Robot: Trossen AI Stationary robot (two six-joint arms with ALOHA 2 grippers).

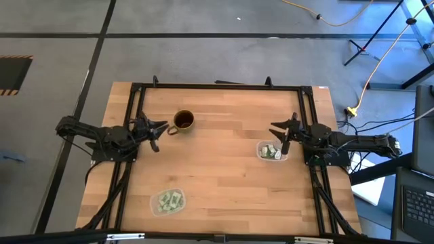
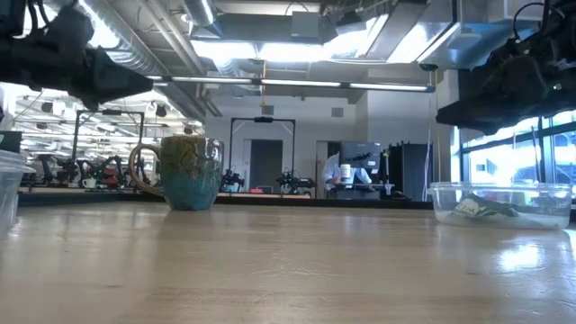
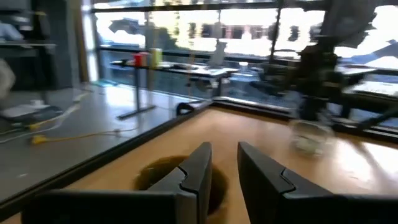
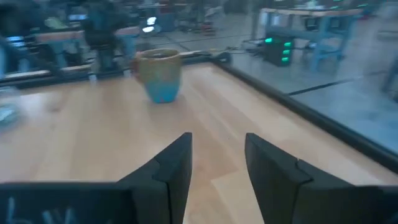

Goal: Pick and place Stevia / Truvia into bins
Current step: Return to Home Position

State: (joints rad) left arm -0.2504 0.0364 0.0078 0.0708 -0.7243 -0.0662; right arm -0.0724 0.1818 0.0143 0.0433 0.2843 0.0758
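Green and white sachets lie in two clear bins: one (image 1: 272, 151) on the table's right side, one (image 1: 167, 202) near its near-left edge. In the low view the right bin (image 2: 499, 205) shows sachets (image 2: 472, 209) on its floor. My left gripper (image 1: 160, 135) hangs open in the air beside the brown mug (image 1: 183, 120), on the mug's left. In the left wrist view the gripper (image 3: 224, 168) is empty. My right gripper (image 1: 279, 137) is open and empty, raised above the right bin's far-right rim. Its wrist view (image 4: 217, 168) looks across to the mug (image 4: 160, 74).
The mug (image 2: 184, 171) stands upright on the far-left part of the table. A black frame (image 1: 217, 86) runs along the table's far edge and both sides. Bare wood (image 1: 224, 156) lies between the two bins. A person shows far off in the room (image 2: 337, 175).
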